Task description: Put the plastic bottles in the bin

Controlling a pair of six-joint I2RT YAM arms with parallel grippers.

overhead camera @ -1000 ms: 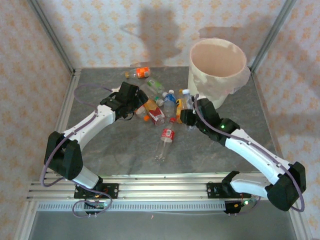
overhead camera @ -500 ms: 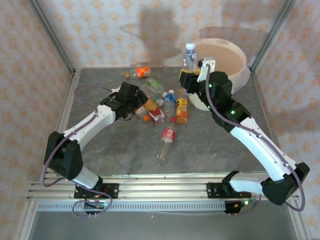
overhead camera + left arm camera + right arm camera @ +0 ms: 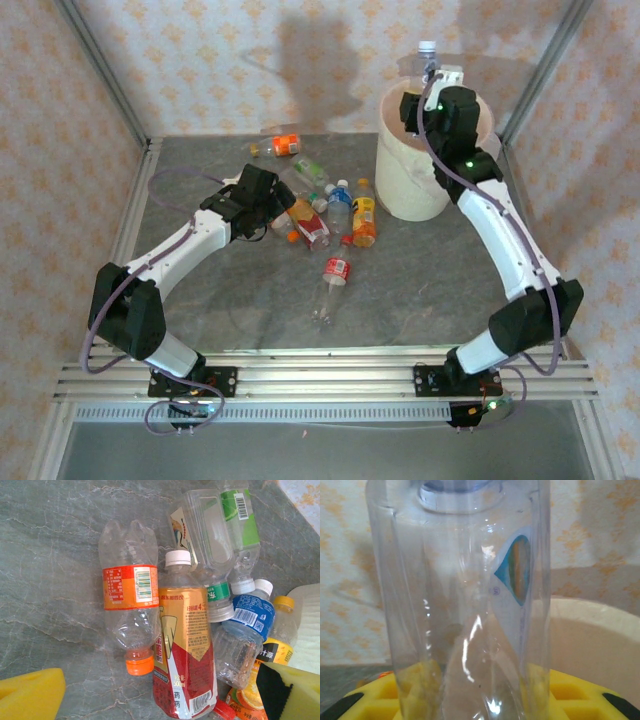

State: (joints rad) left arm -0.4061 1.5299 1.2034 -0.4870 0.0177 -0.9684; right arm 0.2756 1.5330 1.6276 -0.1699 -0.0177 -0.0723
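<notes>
Plastic bottle (image 3: pixel 428 57), clear, has risen from the table's heap to stand upright above the far-right bin (image 3: pixel 410 190), clamped in the right gripper (image 3: pixel 422 92); release should drop it in. Left gripper (image 3: pixel 281 213) hangs wide open over the remaining bottles (image 3: pixel 335 215).

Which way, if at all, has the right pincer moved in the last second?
Yes. The right pincer, shut on a clear bottle, rose from the table by the bottle pile to above the bin.
</notes>
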